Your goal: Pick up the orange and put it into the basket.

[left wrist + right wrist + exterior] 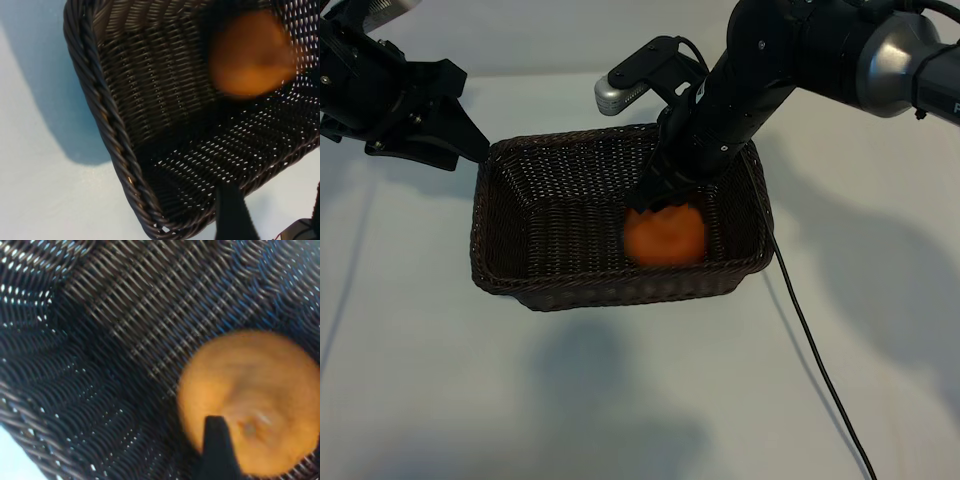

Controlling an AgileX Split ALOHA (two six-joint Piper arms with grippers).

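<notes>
Orange (665,236) fruit is lying blurred inside the basket (510,215), just beneath the right gripper (660,203), whose jaws are opening. Left gripper (438,125) is hovering idle outside the rim, jaws apart. Delivery looks nearly finished; only withdrawal is remaining.

1. I am looking at the basket (520,195) — dark woven wicker, ribbed, faintly glossy.
2. The orange (665,236) is showing a matt skin.
3. My right arm's metal collar (887,60) is gleaming — smooth.
</notes>
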